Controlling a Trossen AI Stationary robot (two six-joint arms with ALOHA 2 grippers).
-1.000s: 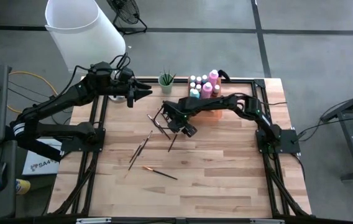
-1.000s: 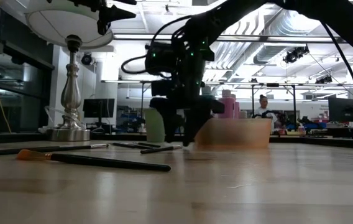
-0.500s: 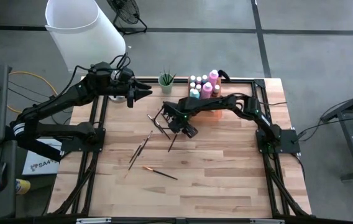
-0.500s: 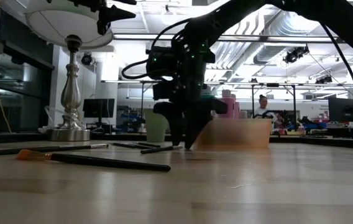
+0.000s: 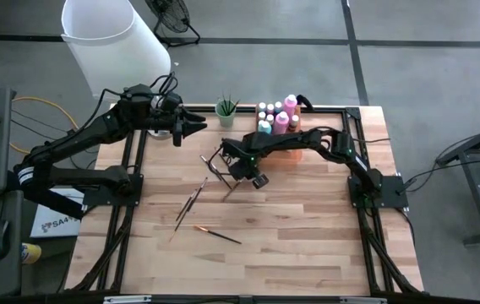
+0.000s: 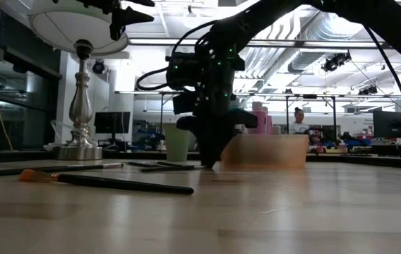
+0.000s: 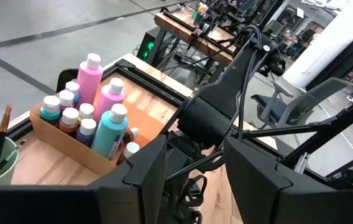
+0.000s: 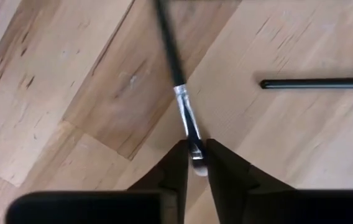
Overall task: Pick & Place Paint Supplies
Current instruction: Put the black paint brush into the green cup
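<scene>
My right gripper point(image 5: 247, 180) points down at the table's middle, shut on a thin dark-handled paintbrush point(image 5: 231, 190) that lies on the wood. Four more brushes lie loose: two point(image 5: 191, 198) to its left, an orange-tipped one point(image 5: 217, 234) nearer the front, and one point(image 5: 215, 166) behind it. The paint bottles point(image 5: 275, 118) stand in an open box point(image 7: 71, 146) at the far edge, next to a green cup point(image 5: 226, 109) holding brushes. My left gripper point(image 5: 198, 127) hangs open, high over the far left. My right gripper pinches the paintbrush between its two fingers at the silver ferrule point(image 8: 191, 134), next to the bristle end. The fingers come from above, pointing down, and lie across the brush. The brush lies flat on the table, its dark handle point(image 8: 167, 43) running away from the fingers.
A large white lampshade point(image 5: 113, 42) with a silver base point(image 6: 80, 106) stands past the far left corner. Bare wood lies along the table's front and right point(image 5: 308, 228). A person point(image 6: 299, 120) shows in the room far behind.
My right gripper has shut on the paintbrush under it while staying where it was. The brush's free handle end has swung a little toward the table's left, still lying on the wood.
</scene>
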